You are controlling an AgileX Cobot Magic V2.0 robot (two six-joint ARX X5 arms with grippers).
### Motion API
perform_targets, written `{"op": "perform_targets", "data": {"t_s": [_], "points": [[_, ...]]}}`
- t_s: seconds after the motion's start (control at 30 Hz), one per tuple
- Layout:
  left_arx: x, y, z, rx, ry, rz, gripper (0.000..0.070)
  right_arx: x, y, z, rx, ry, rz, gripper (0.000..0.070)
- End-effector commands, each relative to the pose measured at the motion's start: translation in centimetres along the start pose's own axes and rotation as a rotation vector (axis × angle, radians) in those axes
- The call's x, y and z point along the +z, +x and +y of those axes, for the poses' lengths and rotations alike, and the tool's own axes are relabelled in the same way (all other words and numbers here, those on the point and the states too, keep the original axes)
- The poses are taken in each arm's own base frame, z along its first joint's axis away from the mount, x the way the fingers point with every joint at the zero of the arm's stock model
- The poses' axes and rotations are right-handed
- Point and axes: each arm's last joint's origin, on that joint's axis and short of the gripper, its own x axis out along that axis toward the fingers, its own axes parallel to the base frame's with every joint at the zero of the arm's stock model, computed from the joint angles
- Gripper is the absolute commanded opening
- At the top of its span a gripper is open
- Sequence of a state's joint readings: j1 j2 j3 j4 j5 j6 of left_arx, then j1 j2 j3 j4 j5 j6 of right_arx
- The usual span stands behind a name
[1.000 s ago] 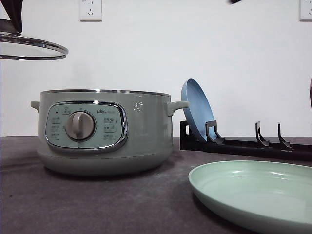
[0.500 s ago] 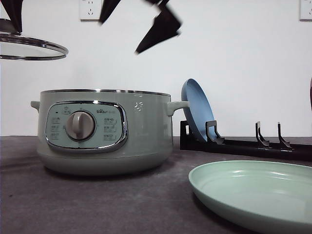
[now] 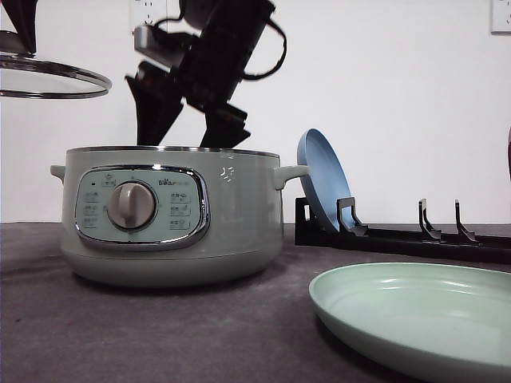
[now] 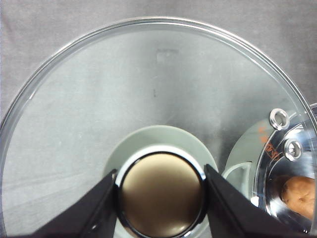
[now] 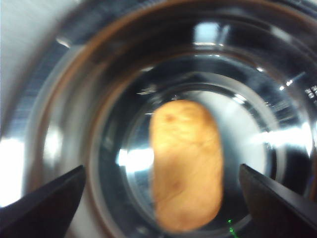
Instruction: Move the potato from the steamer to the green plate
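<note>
The pale green steamer (image 3: 172, 215) stands lidless at the left of the table. Inside its shiny pot (image 5: 59, 99) lies the orange-brown potato (image 5: 185, 163). My right gripper (image 3: 185, 132) hangs open just above the pot's rim, its fingers (image 5: 44, 208) spread on either side of the potato and not touching it. High at the far left, the left gripper (image 4: 161, 171) is shut on the knob (image 4: 161, 198) of the glass lid (image 3: 52, 80). The potato (image 4: 298, 193) also peeks in beside the lid. The green plate (image 3: 415, 319) lies empty at the front right.
A blue plate (image 3: 323, 179) leans upright in a black rack (image 3: 399, 235) behind the green plate, right of the steamer's side handle (image 3: 289, 173). A dark grey cloth (image 3: 160, 335) covers the table. A white wall stands behind.
My right gripper has come down from the top of the front view to just over the steamer's opening. The lid and left gripper have stayed where they were.
</note>
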State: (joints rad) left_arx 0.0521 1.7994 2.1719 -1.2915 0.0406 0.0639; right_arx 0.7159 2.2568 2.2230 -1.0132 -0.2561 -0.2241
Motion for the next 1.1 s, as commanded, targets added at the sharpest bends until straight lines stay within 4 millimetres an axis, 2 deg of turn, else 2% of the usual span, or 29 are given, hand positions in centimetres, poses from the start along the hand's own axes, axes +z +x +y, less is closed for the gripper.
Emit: {"op": "perform_targets", "data": {"t_s": [0.0,0.5,0.77,0.97,1.07], "points": [[0.6,-1.9,0.0,0.002,0.002,-0.089,0.0016,0.5,0.9,0.2,-0.002,-0.041,-0.018,0.0626],[0.6,-1.9,0.0,0.002,0.002,-0.089,0.0016,0.1,4.9,-0.6,0.002,-0.038,-0.008,0.0625],[0.6,-1.9,0.0,0.002,0.002,-0.089,0.0016,-0.2,5.6,-0.7,0.013,-0.024,0.014,0.0622],[0.6,-1.9,0.0,0.002,0.002,-0.089,0.0016,-0.4,5.9,-0.7,0.018,-0.018,0.033,0.0515],[0.6,-1.9,0.0,0.002,0.002,-0.089,0.0016,-0.4,5.9,-0.7,0.019,-0.017,0.035,0.0423]]}}
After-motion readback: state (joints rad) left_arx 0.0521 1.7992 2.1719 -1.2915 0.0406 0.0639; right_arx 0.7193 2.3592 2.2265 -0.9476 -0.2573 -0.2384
